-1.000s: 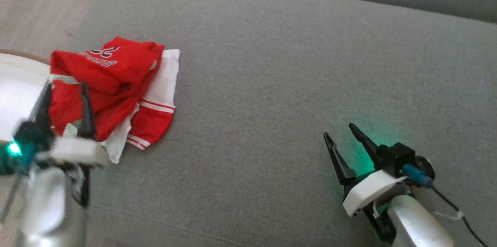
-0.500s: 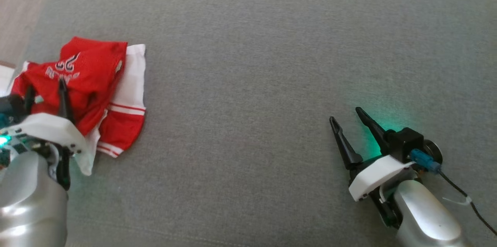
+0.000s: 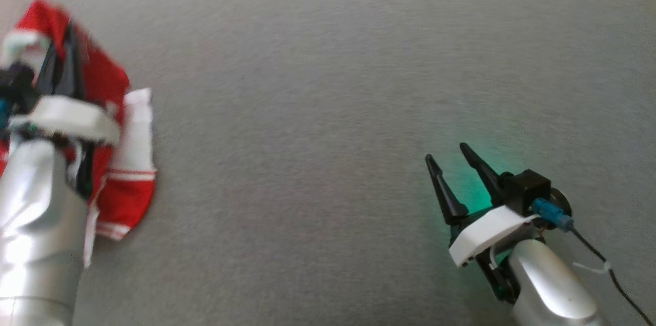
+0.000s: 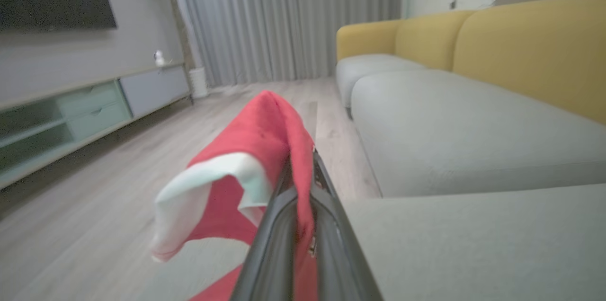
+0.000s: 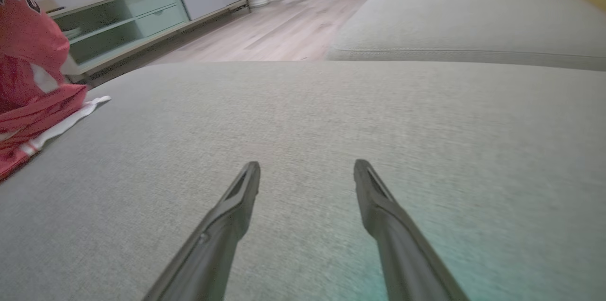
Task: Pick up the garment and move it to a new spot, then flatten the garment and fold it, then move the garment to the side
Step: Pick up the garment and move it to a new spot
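Note:
The garment (image 3: 128,192) is a red jersey with white trim, bunched at the left end of the grey sofa cushion (image 3: 333,85). My left gripper (image 3: 62,46) is shut on a fold of it. In the left wrist view the two fingers press together with red cloth (image 4: 246,149) pinched between them, a white-edged flap hanging to the left. The garment's upper part is raised while its lower hem still trails on the cushion. My right gripper (image 3: 447,154) hovers open over bare cushion at the lower right, holding nothing. From the right wrist view the garment (image 5: 28,55) is far off to the left.
A second grey cushion (image 5: 464,17) adjoins at the far side, with a yellow backrest (image 4: 530,50) behind it. Wooden floor (image 4: 94,197) lies past the cushion's left edge, with a low TV cabinet (image 5: 156,12) beyond. A cable (image 3: 594,257) trails from my right wrist.
My left gripper has shut on the garment and raised its upper part off the cushion. The head camera has shifted. My right gripper stays open in place.

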You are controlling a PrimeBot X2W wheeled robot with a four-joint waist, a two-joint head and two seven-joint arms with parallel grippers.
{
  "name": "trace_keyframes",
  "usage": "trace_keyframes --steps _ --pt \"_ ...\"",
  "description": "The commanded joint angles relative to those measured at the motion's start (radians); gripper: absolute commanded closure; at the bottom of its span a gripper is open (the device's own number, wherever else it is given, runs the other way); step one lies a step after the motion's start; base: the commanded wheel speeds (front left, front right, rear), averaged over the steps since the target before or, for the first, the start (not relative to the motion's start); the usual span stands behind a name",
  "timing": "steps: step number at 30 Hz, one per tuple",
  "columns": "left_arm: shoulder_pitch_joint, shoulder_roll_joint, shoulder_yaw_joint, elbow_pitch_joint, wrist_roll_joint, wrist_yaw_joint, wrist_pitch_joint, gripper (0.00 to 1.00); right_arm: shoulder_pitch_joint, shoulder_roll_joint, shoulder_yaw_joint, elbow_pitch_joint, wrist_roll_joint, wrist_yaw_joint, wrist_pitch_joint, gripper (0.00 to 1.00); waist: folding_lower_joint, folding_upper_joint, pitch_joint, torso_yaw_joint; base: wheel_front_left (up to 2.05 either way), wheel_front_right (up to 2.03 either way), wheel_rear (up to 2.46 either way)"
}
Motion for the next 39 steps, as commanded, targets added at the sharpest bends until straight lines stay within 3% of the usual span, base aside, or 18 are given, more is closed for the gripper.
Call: trace_keyframes --steps 1,6,11,18,19,20,21,25,30,39 --pt "-0.053 0.04 0.0 -0.066 -0.001 0.002 -0.014 1.0 0.001 0.011 0.023 -0.023 0.006 -0.001 -0.011 0.0 0.0 0.0 -0.038 -0.081 0.0 0.0 0.0" --pt "-0.085 -0.007 -0.117 -0.208 -0.031 0.002 -0.02 1.0 0.007 0.021 0.032 -0.027 0.005 -0.001 -0.011 0.0 0.0 0.0 -0.062 -0.219 0.0 0.0 0.0" --pt "-0.099 -0.099 -0.218 -0.323 -0.127 0.002 -0.021 1.0 0.012 0.026 0.032 -0.033 0.007 -0.001 -0.011 0.0 0.0 0.0 -0.07 -0.333 0.0 0.0 0.0" --pt "-0.056 -0.155 -0.246 -0.323 -0.214 0.002 -0.025 1.0 0.024 0.034 0.024 -0.04 0.009 -0.001 -0.011 0.0 0.0 0.0 -0.06 -0.388 0.0 0.0 0.0" --pt "-0.041 -0.156 -0.238 -0.309 -0.218 0.007 -0.026 0.71 0.025 0.034 0.022 -0.042 0.008 -0.001 -0.011 0.0 0.0 0.0 -0.058 -0.389 0.0 0.0 0.0" --pt "-0.022 -0.153 -0.233 -0.29 -0.215 0.014 -0.027 0.09 0.025 0.035 0.019 -0.043 0.007 -0.001 -0.011 0.0 0.0 0.0 -0.057 -0.389 0.0 0.0 0.0" --pt "0.0 -0.148 -0.226 -0.269 -0.211 0.024 -0.028 0.0 0.026 0.035 0.016 -0.044 0.007 -0.001 -0.011 0.0 0.0 0.0 -0.056 -0.388 0.0 0.0 0.0" --pt "0.125 -0.129 -0.155 -0.23 -0.188 0.083 -0.029 0.0 0.025 0.038 -0.002 -0.051 0.0 -0.001 -0.011 0.0 0.0 0.0 -0.056 -0.367 0.0 0.0 0.0" --pt "0.362 -0.143 -0.012 -0.296 -0.134 0.143 -0.03 0.0 0.036 0.034 -0.045 -0.068 -0.012 -0.001 -0.011 0.0 0.0 0.0 -0.061 -0.316 0.0 0.0 0.0" --pt "0.655 -0.218 0.114 -0.426 0.012 0.113 -0.03 0.0 0.062 0.037 -0.123 -0.069 -0.04 -0.001 -0.011 0.0 0.0 0.0 -0.081 -0.231 0.0 0.0 0.0"
